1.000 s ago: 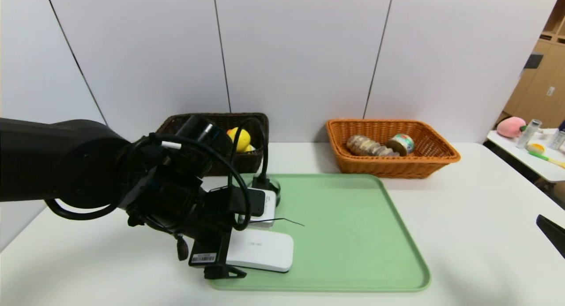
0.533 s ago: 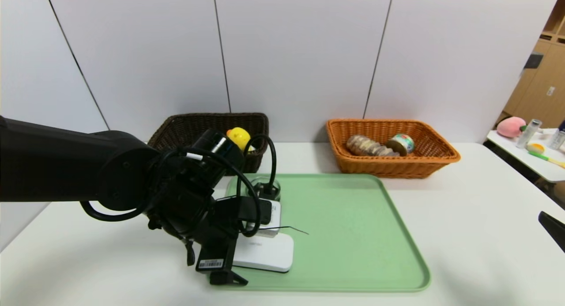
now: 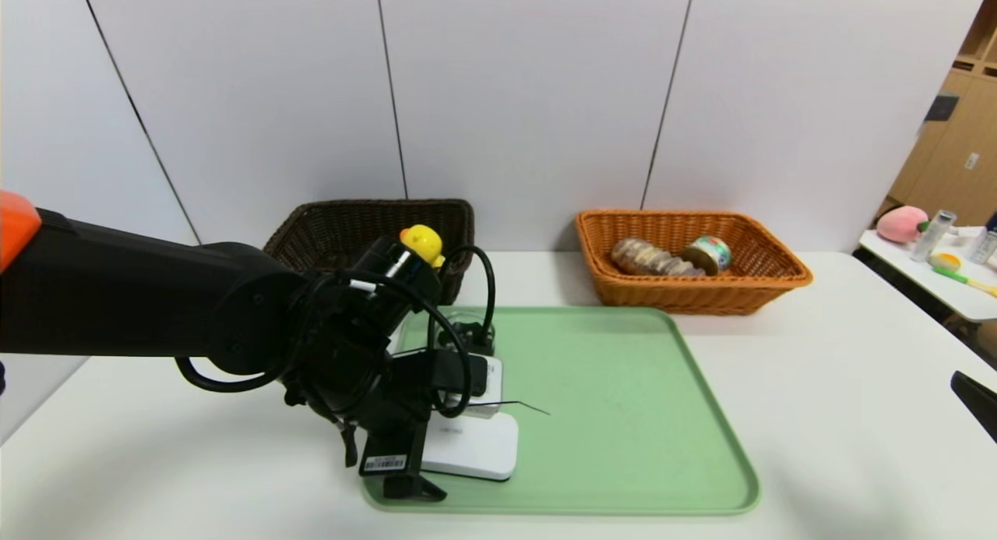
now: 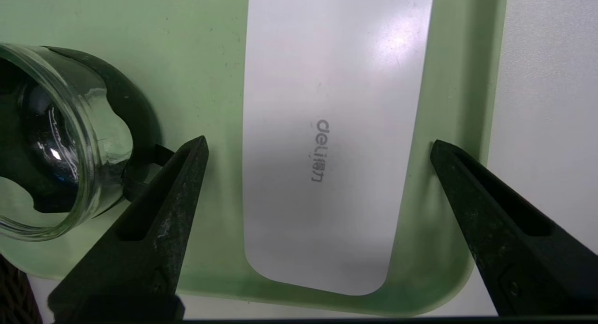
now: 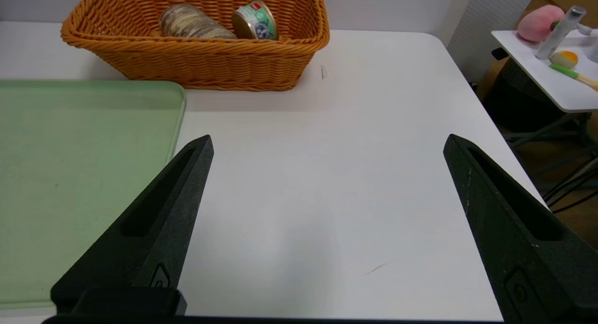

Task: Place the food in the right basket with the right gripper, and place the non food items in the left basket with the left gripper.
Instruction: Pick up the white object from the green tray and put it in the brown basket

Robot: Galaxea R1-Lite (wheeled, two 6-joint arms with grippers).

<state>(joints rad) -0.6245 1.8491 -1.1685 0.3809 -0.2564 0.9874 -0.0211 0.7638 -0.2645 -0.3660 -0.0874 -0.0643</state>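
The flat white box point(image 3: 477, 446) lies in the green tray's front left corner. My left gripper point(image 3: 424, 439) hangs over it, open, with one finger on each side of the box point(image 4: 327, 127) and not touching it. The glass cup point(image 4: 56, 141) stands right beside one finger; it also shows in the head view point(image 3: 467, 331). The yellow duck point(image 3: 421, 244) sits in the dark brown basket point(image 3: 335, 220). The bread roll point(image 3: 650, 258) and the tin point(image 3: 709, 253) lie in the orange basket point(image 3: 771, 273). My right gripper point(image 5: 327, 144) is open and empty over bare table. The grey cloth is hidden.
The green tray point(image 3: 623, 415) fills the table's middle. Both baskets stand against the back wall. A side table point(image 3: 935, 279) with a pink plush and bottles stands at the far right. A thin black wire point(image 3: 522, 405) sticks out from my left wrist.
My left arm has moved right and lower, bringing its open fingers down around the white box. The duck is now uncovered. The right arm has not moved.
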